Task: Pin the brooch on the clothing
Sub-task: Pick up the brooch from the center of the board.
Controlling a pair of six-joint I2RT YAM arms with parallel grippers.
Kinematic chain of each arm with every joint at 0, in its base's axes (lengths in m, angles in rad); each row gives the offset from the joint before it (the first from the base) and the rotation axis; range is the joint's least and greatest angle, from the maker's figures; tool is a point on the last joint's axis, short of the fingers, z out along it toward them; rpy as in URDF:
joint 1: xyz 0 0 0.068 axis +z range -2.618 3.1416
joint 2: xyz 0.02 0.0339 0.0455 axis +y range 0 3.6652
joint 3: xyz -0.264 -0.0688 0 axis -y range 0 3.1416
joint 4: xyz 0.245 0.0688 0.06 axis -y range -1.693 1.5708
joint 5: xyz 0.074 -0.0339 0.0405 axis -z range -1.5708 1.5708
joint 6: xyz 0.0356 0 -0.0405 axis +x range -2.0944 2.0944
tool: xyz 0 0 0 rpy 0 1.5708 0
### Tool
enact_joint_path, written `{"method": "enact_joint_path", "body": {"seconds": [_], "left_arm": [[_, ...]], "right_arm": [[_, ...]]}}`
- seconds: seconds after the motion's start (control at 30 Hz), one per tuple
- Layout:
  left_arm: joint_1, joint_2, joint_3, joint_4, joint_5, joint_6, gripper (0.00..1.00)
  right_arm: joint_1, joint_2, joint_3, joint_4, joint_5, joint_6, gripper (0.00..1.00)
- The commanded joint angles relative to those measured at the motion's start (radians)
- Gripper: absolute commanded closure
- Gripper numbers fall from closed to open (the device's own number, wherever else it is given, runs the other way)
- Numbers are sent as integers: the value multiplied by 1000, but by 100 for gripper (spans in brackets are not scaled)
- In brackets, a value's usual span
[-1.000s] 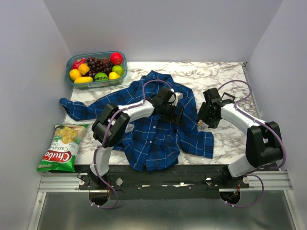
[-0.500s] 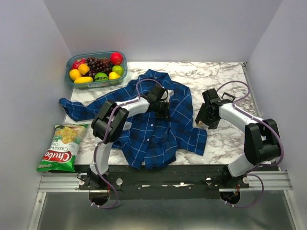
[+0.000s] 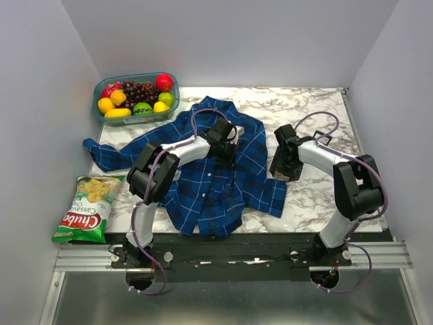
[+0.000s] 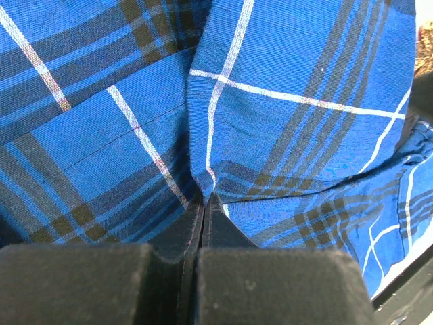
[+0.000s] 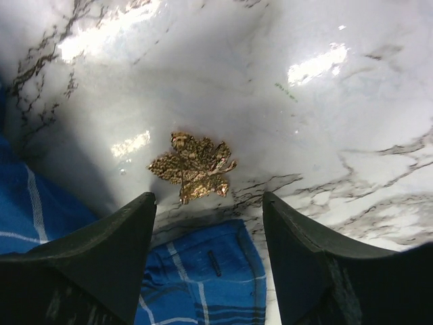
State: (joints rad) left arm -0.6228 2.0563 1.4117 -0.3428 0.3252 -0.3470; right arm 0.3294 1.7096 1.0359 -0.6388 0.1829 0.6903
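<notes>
Since a second ago the plaid shirt has slid leftward across the marble table, its lower right corner now farther from the right arm. The left gripper has pulled back to the left with it, and the right gripper has also shifted left.

At the far left a green Chubo cassava chips bag lies off the marble edge. Behind it, a clear fruit container holds grapes, lemons, limes and red fruit. One shirt sleeve stretches out toward the left just below that container.

The shirt lies spread, collar toward the back. In the left wrist view, the left gripper is clenched. Its two black fingers are pressed together, pinching a raised fold of the blue plaid cloth that creases toward their tips.

Further right, the right gripper is released, and its fingers stand wide apart above the marble. Between and just beyond them the brooch lies flat on the bare table. It is a golden-brown, leaf-shaped piece, untouched by either finger. It rests just past the edge of a shirt cuff with a buttonhole, close to it but apart from the cloth.
</notes>
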Motion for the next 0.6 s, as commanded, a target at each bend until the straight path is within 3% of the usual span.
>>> {"method": "enact_joint_path", "body": {"seconds": [0.0, 0.3, 0.57], "left_arm": [[9, -36, -10, -51, -51, 33, 100], [9, -67, -16, -44, -29, 29, 100], [9, -74, -16, -41, -17, 29, 100]], "right_arm": [[20, 34, 35, -65, 98, 40, 28], [33, 77, 47, -53, 101, 22, 39], [36, 87, 58, -62, 87, 9, 60]]}}
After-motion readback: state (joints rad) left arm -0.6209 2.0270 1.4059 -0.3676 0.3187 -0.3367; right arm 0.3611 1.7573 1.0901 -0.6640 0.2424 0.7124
